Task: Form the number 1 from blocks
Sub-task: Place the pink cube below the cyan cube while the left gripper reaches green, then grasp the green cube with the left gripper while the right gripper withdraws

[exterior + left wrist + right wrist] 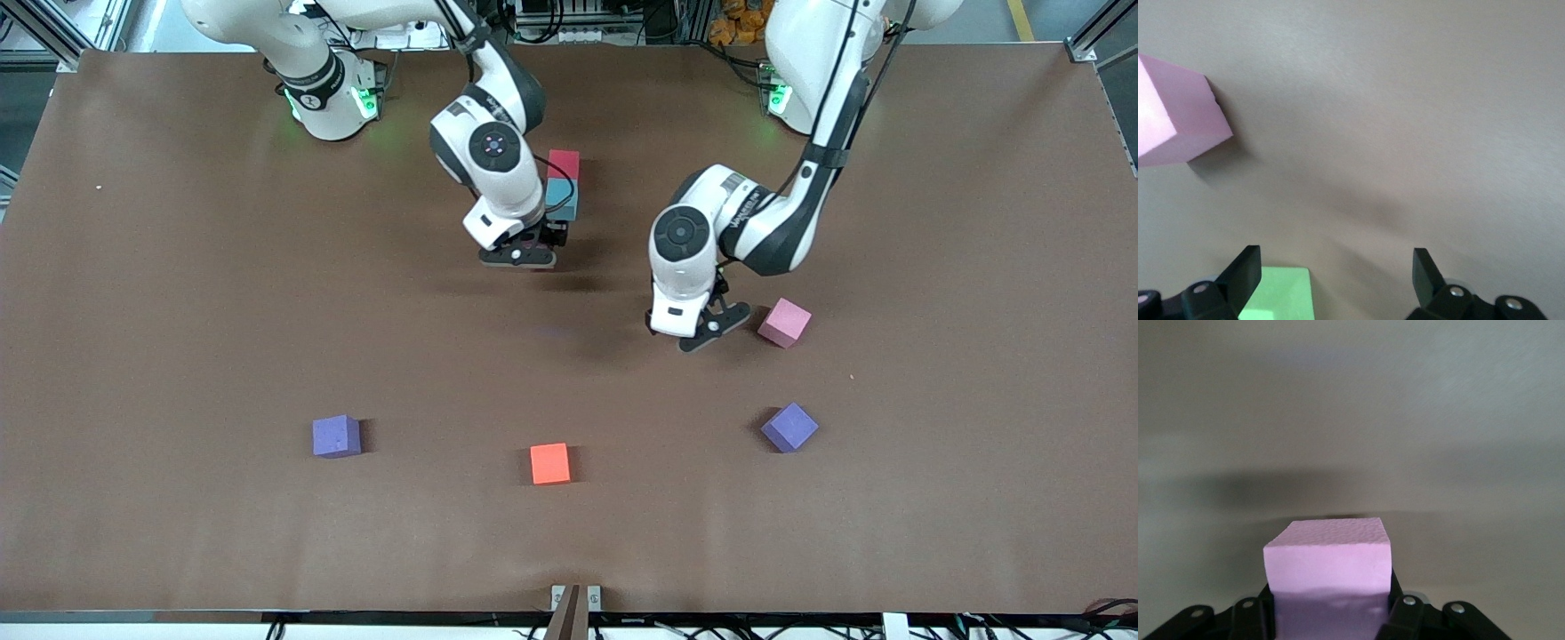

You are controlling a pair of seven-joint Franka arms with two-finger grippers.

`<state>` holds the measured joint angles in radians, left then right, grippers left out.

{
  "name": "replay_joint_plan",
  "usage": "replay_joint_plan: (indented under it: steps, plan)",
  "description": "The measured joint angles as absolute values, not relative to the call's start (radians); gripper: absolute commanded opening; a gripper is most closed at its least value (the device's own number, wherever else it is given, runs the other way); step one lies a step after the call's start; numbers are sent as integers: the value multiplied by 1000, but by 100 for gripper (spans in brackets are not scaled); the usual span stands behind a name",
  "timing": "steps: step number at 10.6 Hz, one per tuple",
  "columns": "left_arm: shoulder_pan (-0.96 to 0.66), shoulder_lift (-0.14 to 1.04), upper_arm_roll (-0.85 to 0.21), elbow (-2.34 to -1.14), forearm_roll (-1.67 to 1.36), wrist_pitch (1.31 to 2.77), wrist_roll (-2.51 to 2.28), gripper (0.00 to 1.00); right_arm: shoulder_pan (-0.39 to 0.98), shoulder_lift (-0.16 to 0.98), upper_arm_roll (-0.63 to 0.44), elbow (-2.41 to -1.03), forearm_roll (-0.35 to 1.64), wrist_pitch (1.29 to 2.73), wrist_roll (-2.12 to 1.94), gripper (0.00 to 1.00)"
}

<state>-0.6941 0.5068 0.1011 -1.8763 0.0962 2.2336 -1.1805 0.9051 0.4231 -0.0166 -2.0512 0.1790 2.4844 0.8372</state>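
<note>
Your right gripper (518, 256) hangs low over the surface (178, 311), just beside the light blue block (563, 198). Its arm bends down from its base, the wrist pointing straight at the surface. Its fingers (1401, 613) are clenched on a pink block (1329, 563), which shows clearly in the right wrist view.

The red block (564, 164) and the light blue block sit touching in a line, red farther from the front camera.

Your left gripper (702, 333) sits low over the surface, its arm folded at the elbow and the wrist tipped downward. Its fingers (1245, 273) are spread wide and hold nothing. A green block (1278, 293) lies between them in the left wrist view, and a second pink block (784, 322) lies just beside the gripper, toward the left arm's end.

Nearer the front camera you have two purple blocks: one (337, 436) toward the right arm's end, another (789, 427) toward the left arm's end. The orange block (550, 463) lies between them.
</note>
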Motion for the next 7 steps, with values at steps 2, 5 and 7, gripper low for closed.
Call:
replay_joint_plan:
  steps: [2, 5, 7]
  plan:
    - [-668, 487, 95, -1894, 95, 2234, -1186, 100, 934, 458, -16, -2030, 180, 2497, 856, 30]
    - [-661, 387, 88, -2005, 70, 2236, -1206, 100, 964, 476, -13, -2027, 180, 2497, 856, 31]
    - [-662, 295, 80, -2125, 51, 2294, -1244, 100, 984, 480, -11, -2028, 180, 2496, 857, 31]
